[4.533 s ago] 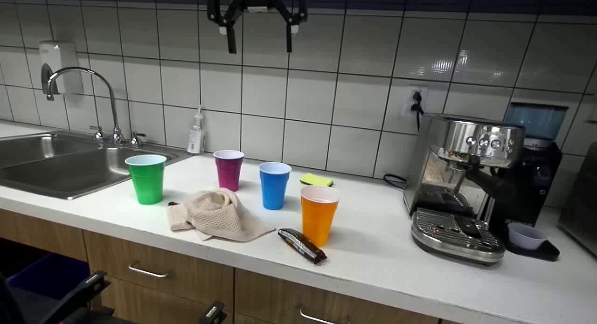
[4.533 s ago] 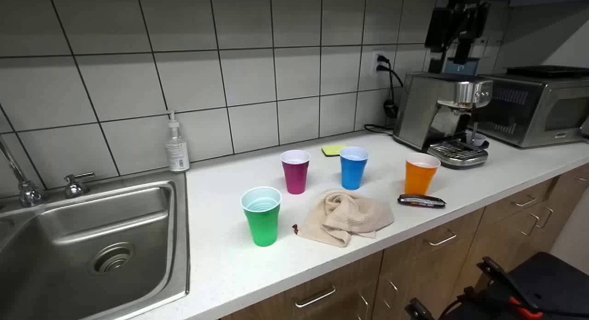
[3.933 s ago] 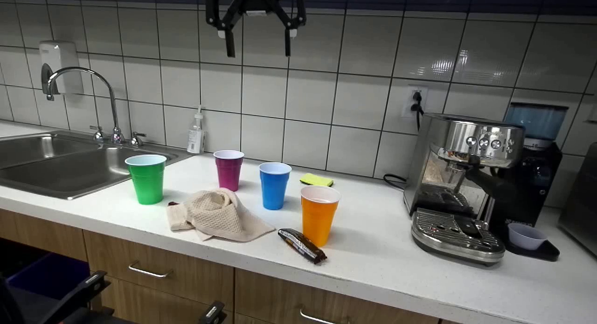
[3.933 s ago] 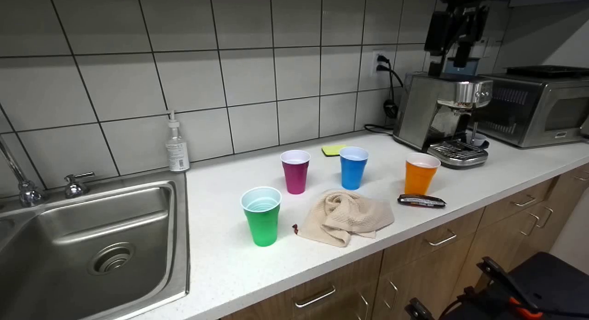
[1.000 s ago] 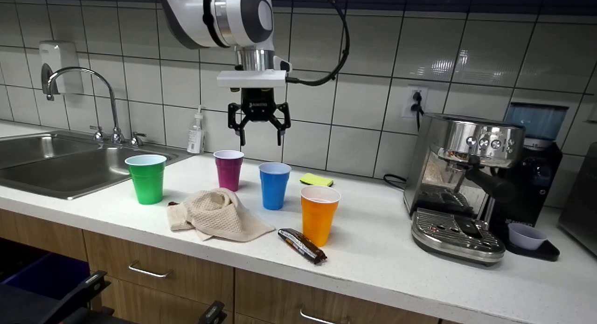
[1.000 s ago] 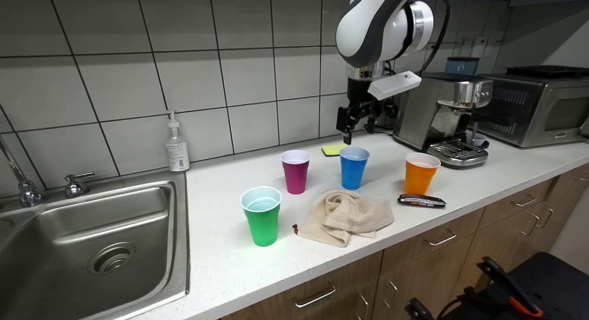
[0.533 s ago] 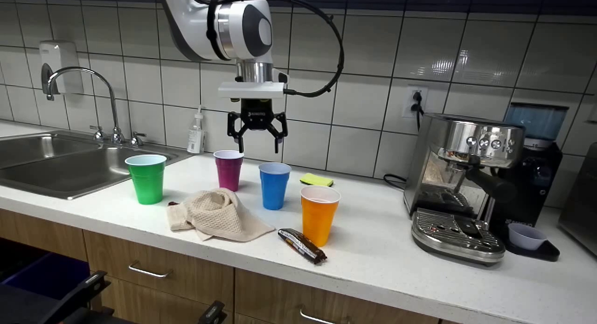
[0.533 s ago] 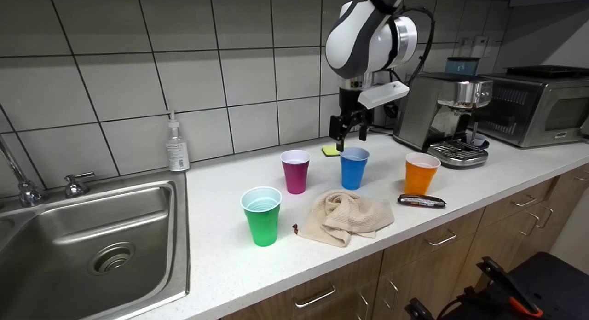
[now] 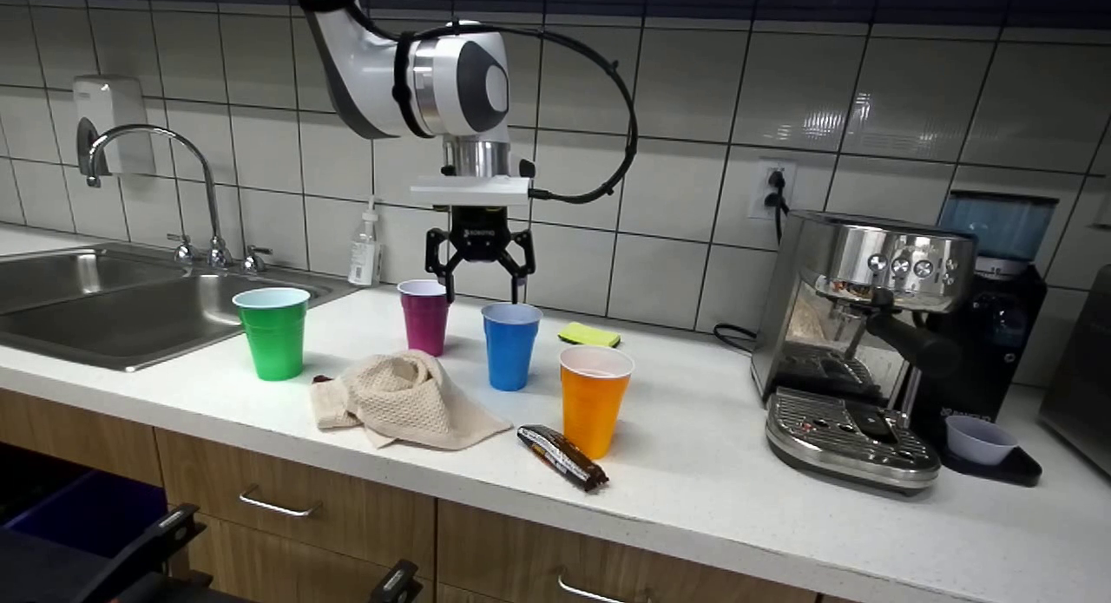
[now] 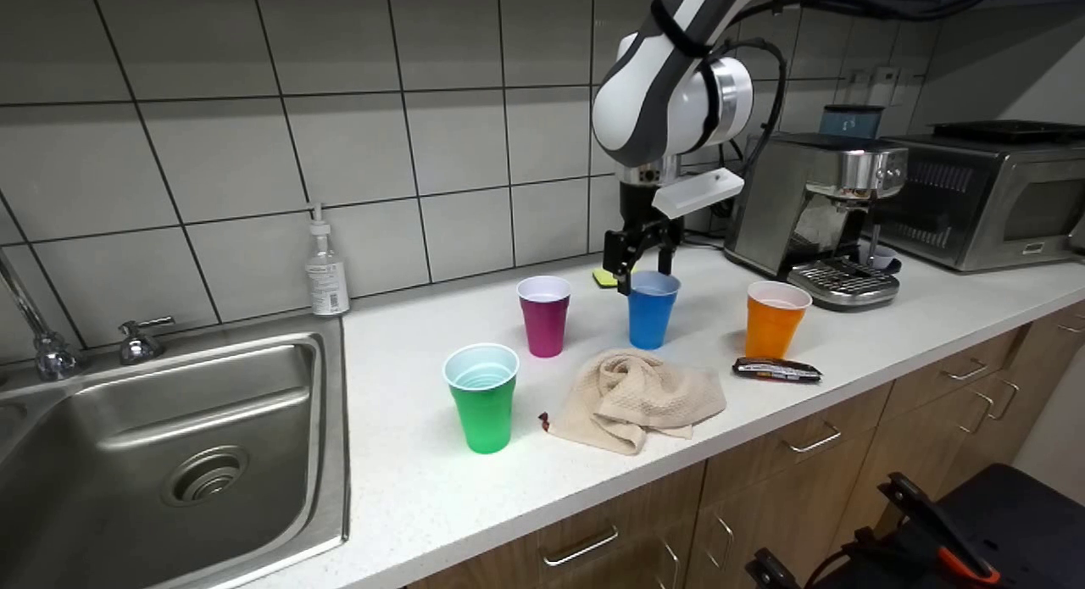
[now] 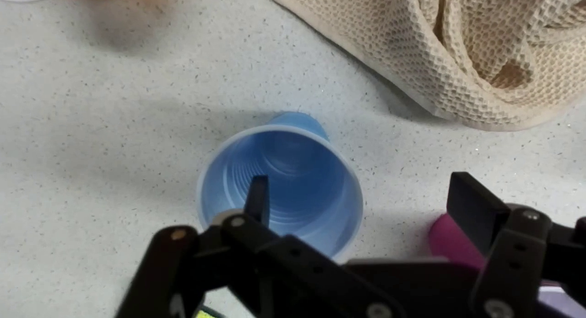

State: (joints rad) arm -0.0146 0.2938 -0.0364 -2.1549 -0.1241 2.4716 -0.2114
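"So, how does the end effector stand?"

"Its 2 black fingers are spread well apart and point downward, at the lower end of a white robot arm that enters from the top of the frame."

"And what is closest to it?"

"A blue cup, upright on a white counter, near the center of the frame in an exterior view. In the wrist view its round mouth fills the middle, and 1 finger overlaps the opening. Whether that finger touches the cup, I cannot tell."

"Where is the other finger?"

"Right of center in the wrist view, partly covering a purple cup at the lower right."

"What surrounds them?"

"In both exterior views, a crumpled beige cloth lies lower in the frame than the blue cup. In an exterior view, a green cup stands at the left of the frame, near a metal sink. Slightly right of center, an orange cup stands with a dark wrapped bar just in front of it. A yellow sponge lies farther back, and a steel espresso machine stands toward the right."
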